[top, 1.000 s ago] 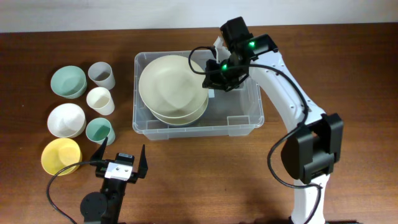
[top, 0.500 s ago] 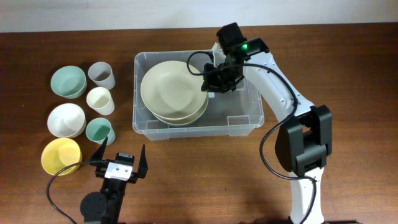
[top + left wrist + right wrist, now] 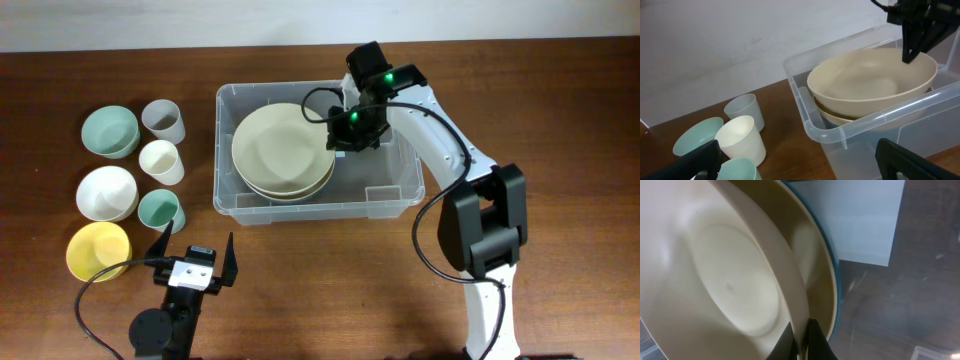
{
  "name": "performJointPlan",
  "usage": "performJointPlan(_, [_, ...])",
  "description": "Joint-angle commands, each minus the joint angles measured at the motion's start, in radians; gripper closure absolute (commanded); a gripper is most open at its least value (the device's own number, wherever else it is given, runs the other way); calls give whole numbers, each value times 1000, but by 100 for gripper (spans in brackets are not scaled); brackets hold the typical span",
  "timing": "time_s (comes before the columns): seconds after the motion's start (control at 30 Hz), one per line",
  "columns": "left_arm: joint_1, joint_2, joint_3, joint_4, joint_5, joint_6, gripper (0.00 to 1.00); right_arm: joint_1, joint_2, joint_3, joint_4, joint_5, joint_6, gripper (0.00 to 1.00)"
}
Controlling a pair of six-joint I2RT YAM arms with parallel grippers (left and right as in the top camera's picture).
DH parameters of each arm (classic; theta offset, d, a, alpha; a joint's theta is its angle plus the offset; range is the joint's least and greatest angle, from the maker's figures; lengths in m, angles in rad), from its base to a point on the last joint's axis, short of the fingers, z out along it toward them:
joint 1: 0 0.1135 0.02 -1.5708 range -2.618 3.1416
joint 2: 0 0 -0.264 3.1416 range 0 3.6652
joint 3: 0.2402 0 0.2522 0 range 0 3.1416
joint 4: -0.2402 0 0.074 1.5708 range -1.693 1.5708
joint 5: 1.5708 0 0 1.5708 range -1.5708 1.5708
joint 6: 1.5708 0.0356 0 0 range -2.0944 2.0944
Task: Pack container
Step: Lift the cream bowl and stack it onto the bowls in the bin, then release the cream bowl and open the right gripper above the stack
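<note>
1. The rim of the upper bowl [image 3: 278, 150] is pinched between the closed fingers of the right gripper [image 3: 334, 140].
2. The container [image 3: 392, 192] is seen around those fingers.
3. The left gripper [image 3: 197, 240] is spread wide, with the container ahead of it.

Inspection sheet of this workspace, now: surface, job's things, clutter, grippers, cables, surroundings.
Surface: brown wood-grain table.
Job's things: clear container holding a top bowl nested in a lower bowl, both cream.
Clutter: left of the container, upright: green bowl, grey cup, cream cup, white bowl, teal cup, yellow bowl.
Grippers: right gripper shut on the top bowl's rim; left gripper open, holding nothing.
Cables: right arm cable loops free; left arm cable curls beside the arm.
Surroundings: pale wall beyond the far edge; nothing else seen.
</note>
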Motion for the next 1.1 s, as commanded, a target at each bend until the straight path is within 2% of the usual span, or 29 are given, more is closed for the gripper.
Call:
performJointPlan(0.0, [5,-5,-4,-2,8,5,0,8,18,-6,4,4,8,96])
performJointPlan(0.3, [5,-5,-4,-2,8,5,0,15,18,-6,7,4,8,95])
performJointPlan(0.47, [5,-5,-4,-2,8,5,0,15,18,-6,7,3,8,88])
performJointPlan(1.07, [5,-5,-4,-2,8,5,0,15,18,-6,7,-18,8,89])
